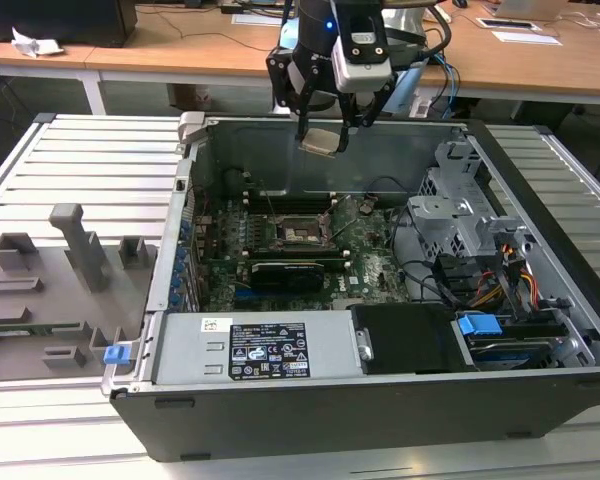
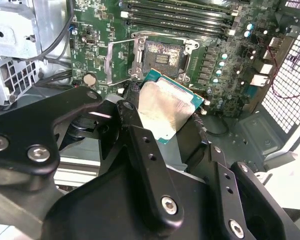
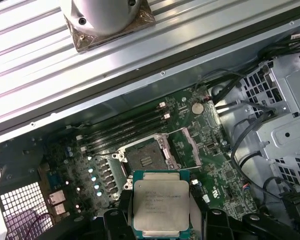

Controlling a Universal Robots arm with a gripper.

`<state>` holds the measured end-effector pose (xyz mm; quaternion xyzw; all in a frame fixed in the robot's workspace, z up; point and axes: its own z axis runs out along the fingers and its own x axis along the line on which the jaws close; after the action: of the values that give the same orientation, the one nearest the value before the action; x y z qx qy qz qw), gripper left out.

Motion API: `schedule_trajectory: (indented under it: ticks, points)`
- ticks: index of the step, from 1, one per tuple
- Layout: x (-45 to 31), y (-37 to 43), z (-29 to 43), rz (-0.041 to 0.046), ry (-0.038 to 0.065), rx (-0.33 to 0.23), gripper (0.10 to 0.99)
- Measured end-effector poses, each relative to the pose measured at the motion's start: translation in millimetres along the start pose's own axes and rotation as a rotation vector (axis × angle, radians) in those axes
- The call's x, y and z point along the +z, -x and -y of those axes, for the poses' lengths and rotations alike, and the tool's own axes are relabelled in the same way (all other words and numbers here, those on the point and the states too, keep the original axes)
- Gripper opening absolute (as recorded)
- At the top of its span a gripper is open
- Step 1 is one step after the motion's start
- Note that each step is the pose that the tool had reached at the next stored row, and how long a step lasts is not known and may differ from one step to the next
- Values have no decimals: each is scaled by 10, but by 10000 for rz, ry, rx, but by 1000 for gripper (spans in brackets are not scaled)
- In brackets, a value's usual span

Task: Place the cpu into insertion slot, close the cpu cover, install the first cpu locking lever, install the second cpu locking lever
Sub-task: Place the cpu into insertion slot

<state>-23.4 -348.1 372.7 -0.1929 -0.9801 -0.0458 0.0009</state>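
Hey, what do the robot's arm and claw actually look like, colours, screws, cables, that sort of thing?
The matte black claw has jointed metal link fingers fastened with silver screws. Above it sits a black wrist with a small blue light and a silver-white box-shaped camera. A black cable loops off beside it.

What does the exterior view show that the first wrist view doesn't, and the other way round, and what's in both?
Exterior view: the grey fixture tray beside the case, the power supply, and the gripper seen from outside, high above the board. First wrist view: the coin cell, the vent grille and the print on the cpu. Both: the cpu held in the gripper, the empty slot, and the drive cage.
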Motion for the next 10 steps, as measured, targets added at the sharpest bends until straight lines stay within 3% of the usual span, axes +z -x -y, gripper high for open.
schedule_trajectory:
  ticks: [10]
  points:
    - [0, 0, 0, 31, 7, 341, 541]
